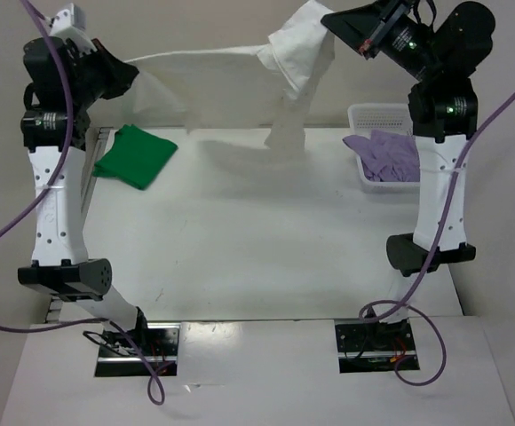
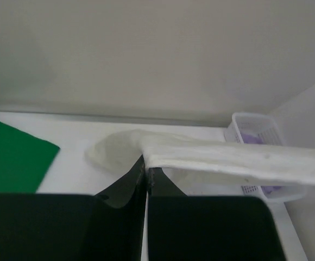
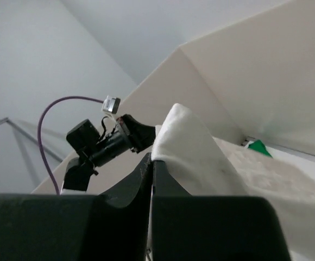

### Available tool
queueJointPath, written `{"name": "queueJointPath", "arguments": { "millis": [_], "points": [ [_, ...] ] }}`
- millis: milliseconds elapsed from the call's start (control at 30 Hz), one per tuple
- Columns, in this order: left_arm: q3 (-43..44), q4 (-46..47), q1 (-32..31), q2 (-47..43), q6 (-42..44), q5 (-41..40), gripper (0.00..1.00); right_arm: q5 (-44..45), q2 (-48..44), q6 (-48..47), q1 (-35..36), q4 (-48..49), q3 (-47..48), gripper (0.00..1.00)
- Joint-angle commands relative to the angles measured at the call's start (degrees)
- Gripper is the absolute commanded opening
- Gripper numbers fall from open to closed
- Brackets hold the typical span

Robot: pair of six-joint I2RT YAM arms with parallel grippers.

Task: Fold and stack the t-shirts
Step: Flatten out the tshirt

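The white t-shirt (image 1: 231, 80) hangs stretched in the air between both grippers above the back of the table, its lower part draping toward the surface. My left gripper (image 1: 133, 73) is shut on its left end; the cloth (image 2: 228, 157) runs right from the fingertips (image 2: 146, 166). My right gripper (image 1: 333, 25) is shut on its right end, the cloth (image 3: 195, 147) bunched over the fingertips (image 3: 152, 157). The green t-shirt (image 1: 136, 154) lies folded at the back left, also in the left wrist view (image 2: 11, 157). The lavender t-shirt (image 1: 384, 153) lies crumpled in the basket.
A white lattice basket (image 1: 375, 115) stands at the back right of the table, also in the left wrist view (image 2: 252, 125). A wall rises right behind the table. The left arm (image 3: 100, 144) shows in the right wrist view.
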Motion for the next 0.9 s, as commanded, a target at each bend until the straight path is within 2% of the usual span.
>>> {"name": "queueJointPath", "arguments": {
  "millis": [0, 33, 67, 133, 167, 200, 233, 300, 333, 367, 400, 467, 533, 600, 700, 733, 800, 867],
  "points": [
    [1.7, -1.0, 1.8, -3.6, 2.2, 0.2, 0.0, -4.4, -3.0, 0.5, -0.1, -0.7, -2.4, 0.0],
    [0.0, 0.8, 1.8, -5.2, 3.4, -0.3, 0.0, -3.7, -4.9, -3.5, -0.1, -2.0, -5.4, 0.0],
    [-2.8, 1.9, 1.8, -9.3, 3.9, -0.3, 0.0, -3.0, -7.4, -5.2, 0.5, -2.8, -15.3, 0.0],
    [-15.6, 5.9, 1.8, -13.9, 5.9, -0.3, 0.02, -2.4, -18.2, -7.1, 0.5, 2.2, -31.0, 0.0],
    [-20.6, 7.1, 0.8, -18.7, 7.1, -1.2, 0.05, -1.6, -21.2, -8.6, -0.3, 3.6, -46.0, 0.0],
    [-30.4, 8.8, -2.1, -20.7, 8.7, -2.3, 0.09, -1.1, -23.4, -10.0, -0.9, 2.9, -52.2, 0.0],
    [-34.9, 8.8, -3.9, -22.7, 11.3, -4.2, 0.11, -1.6, -25.9, -11.8, -0.9, 1.6, -62.2, 0.0],
    [-42.3, 6.4, -6.7, -27.1, 12.0, -7.1, 0.13, -2.1, -26.8, -16.5, -0.9, -1.8, -70.6, 0.0],
    [-46.0, 5.7, -6.7, -28.3, 12.0, -7.1, 0.19, -2.1, -28.0, -17.5, -0.9, -1.8, -78.1, 0.0],
    [-53.2, 5.2, -6.7, -31.1, 12.0, -7.1, 0.24, -0.7, -28.6, -19.3, -0.9, -2.7, -81.2, 0.0],
    [-56.7, 4.7, -6.7, -32.6, 11.0, -5.2, 0.29, 1.0, -29.3, -20.1, -0.9, -3.4, -86.7, 0.0],
    [-62.5, 4.0, -6.7, -36.4, 8.6, -4.4, 0.34, 5.4, -29.8, -21.4, -1.5, -4.5, -91.1, 0.0],
    [-67.9, 2.2, -6.7, -38.8, 6.7, -6.4, 0.43, 5.4, -29.8, -23.4, -1.5, -5.4, -95.9, 0.06],
    [-69.5, 1.2, -6.7, -38.8, 4.3, -8.9, 0.53, 6.9, -29.8, -23.4, -1.5, -5.9, -98.3, 0.15],
    [-68.9, 0.6, -6.7, -37.0, 0.5, -10.3, 0.58, 6.4, -29.8, -24.6, -1.5, -6.4, -99.8, 0.22],
    [-68.9, 0.6, -6.2, -34.7, -0.6, -7.4, 0.76, 6.4, -29.8, -24.7, -1.5, -7.0, -99.8, 0.28],
    [-70.6, 1.9, -5.0, -31.9, -4.4, -3.3, 0.99, 8.0, -29.8, -25.2, -1.5, -8.5, -99.3, 0.34],
    [-72.2, 3.0, -5.0, -28.0, -7.0, 0.0, 1.0, 9.4, -29.8, -25.2, -1.5, -9.5, -98.7, 0.43]
  ]
}}
